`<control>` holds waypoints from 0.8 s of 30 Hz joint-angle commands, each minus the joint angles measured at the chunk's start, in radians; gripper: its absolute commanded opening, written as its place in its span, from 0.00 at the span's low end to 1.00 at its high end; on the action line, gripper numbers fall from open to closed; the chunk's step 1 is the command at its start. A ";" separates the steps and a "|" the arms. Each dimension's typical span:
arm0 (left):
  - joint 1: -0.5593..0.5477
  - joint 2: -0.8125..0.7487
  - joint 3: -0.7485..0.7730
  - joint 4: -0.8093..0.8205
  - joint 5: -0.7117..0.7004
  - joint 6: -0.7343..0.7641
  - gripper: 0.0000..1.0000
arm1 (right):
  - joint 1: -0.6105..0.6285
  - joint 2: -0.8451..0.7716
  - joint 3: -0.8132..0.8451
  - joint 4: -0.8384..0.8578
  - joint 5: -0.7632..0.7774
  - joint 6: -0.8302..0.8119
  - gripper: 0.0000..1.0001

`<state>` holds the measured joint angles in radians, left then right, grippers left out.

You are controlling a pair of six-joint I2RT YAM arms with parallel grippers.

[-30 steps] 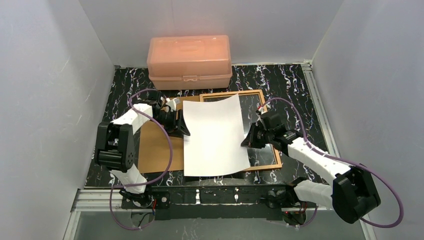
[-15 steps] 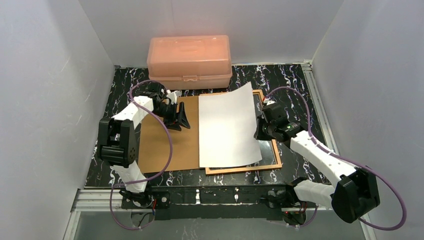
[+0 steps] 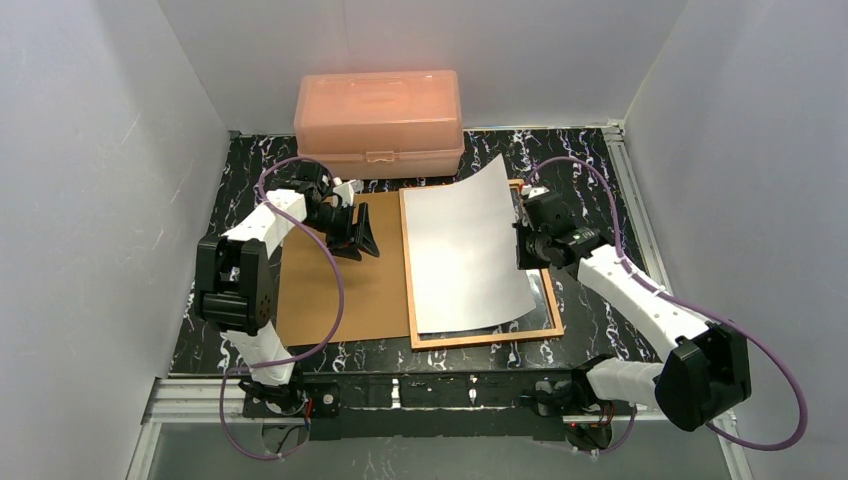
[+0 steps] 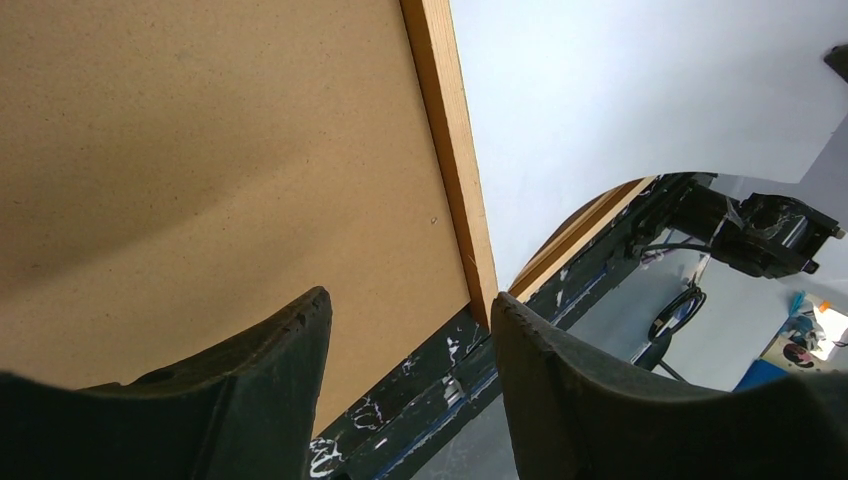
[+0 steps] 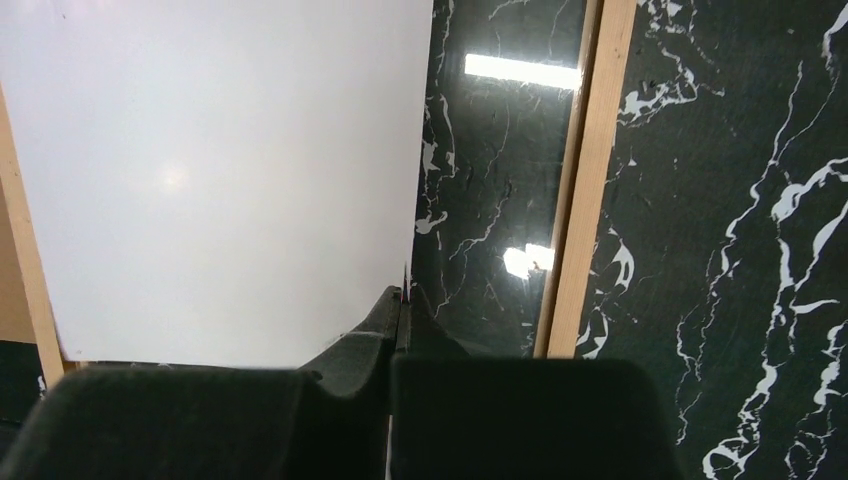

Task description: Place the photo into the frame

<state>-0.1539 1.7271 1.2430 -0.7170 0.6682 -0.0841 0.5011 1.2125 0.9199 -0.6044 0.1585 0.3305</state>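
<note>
Scanning from the left, we found the left gripper (image 3: 362,240) with its fingers spread and nothing between them. It hovered over the backing board (image 3: 320,300), which lay flat on the table (image 3: 590,165) just beside the frame (image 3: 485,338).

The photo (image 3: 465,250) lay over the frame with its white back up. Its left edge sat along the frame's left rail, and its right side was raised off the glossy pane (image 5: 490,180). The right gripper (image 3: 522,250) was pinched tight on that right edge, and the far right corner curled upward.

We judged the step in hand to be laying the print into the opening. The next move called for lowering the right edge inside the right rail, then letting go without dragging the sheet askew. The free left gripper could have pressed it flat.

Counting left to right, we saw one backing board, one frame, one photo and two grippers. One pink box (image 3: 380,120) stood at the far edge.
</note>
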 commanded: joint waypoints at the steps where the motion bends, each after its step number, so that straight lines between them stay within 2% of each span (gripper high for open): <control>1: -0.004 -0.013 0.037 -0.039 0.001 0.021 0.57 | -0.009 0.021 0.078 -0.031 0.002 -0.072 0.01; 10: -0.004 -0.012 0.038 -0.041 0.004 0.014 0.57 | -0.021 0.004 0.065 -0.061 0.013 -0.067 0.01; 24: -0.004 -0.018 0.036 -0.039 0.004 0.012 0.57 | -0.025 -0.027 0.002 -0.019 -0.051 -0.044 0.01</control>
<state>-0.1539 1.7271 1.2560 -0.7277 0.6647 -0.0811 0.4789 1.2015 0.9363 -0.6544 0.1390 0.2825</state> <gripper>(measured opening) 0.570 0.031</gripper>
